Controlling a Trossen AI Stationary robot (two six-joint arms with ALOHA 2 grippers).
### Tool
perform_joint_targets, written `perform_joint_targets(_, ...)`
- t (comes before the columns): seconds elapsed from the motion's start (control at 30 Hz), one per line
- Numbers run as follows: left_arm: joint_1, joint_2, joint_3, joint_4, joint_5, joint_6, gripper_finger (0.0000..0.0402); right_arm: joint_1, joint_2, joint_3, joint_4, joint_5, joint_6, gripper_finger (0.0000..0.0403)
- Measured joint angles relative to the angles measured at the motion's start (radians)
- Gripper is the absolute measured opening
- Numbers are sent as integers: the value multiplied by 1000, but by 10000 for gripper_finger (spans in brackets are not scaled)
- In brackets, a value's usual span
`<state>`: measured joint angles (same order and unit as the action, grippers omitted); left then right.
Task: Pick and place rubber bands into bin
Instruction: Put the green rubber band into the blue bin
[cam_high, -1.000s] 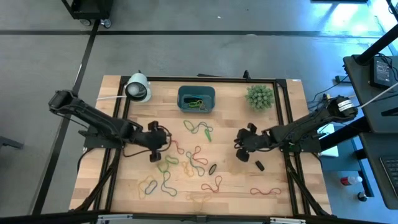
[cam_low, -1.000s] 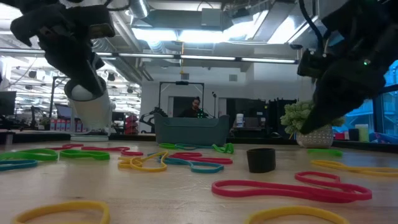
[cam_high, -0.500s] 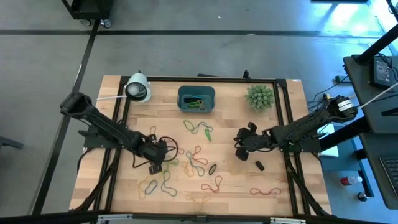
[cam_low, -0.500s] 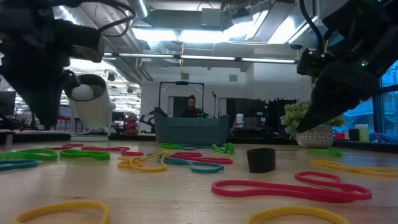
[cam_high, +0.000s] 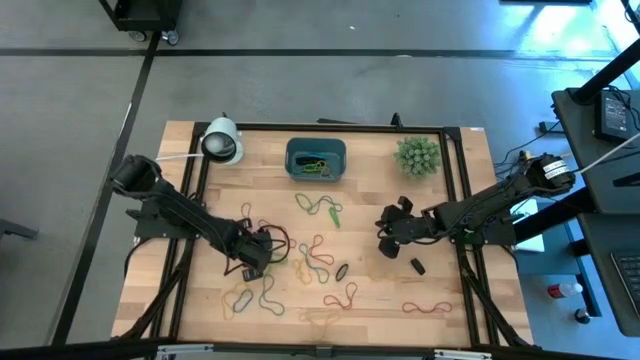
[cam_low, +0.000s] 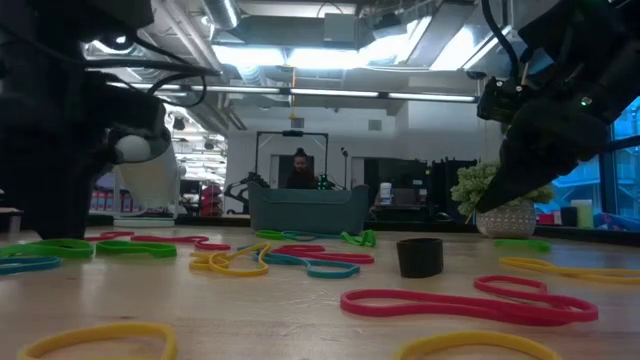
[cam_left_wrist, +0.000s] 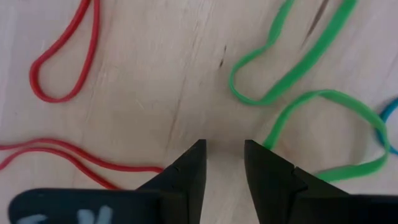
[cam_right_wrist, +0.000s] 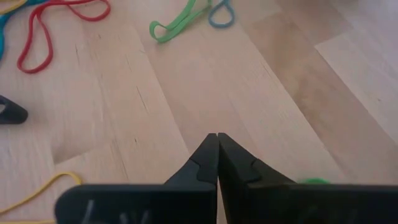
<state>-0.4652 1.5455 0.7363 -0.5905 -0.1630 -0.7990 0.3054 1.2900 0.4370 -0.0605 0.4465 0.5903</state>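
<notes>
Rubber bands (cam_high: 318, 252): thin twisted loops, many colours.

The left gripper (cam_left_wrist: 224, 163) has dropped toward the table, fingers parted (bare wood between them), green rubber bands (cam_left_wrist: 297, 74) just ahead.

Rubber bands (cam_high: 318, 255) lie before the bin (cam_high: 316, 159).
</notes>
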Motion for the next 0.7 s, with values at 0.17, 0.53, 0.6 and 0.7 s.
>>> perform_joint_targets(0.17,0,8,2,6,1,-1,101,0,0,0,0,0,-17,5)
perform_joint_targets(0.53,2,-53,1,-5,14,-2,95,0,0,0,1,0,-17,5)
perform_joint_targets(0.6,2,-73,5,-6,7,-1,95,0,0,0,6,0,-17,5)
perform_joint_targets(0.7,0,-91,10,28,4,-1,95,0,0,0,11,0,-18,5)
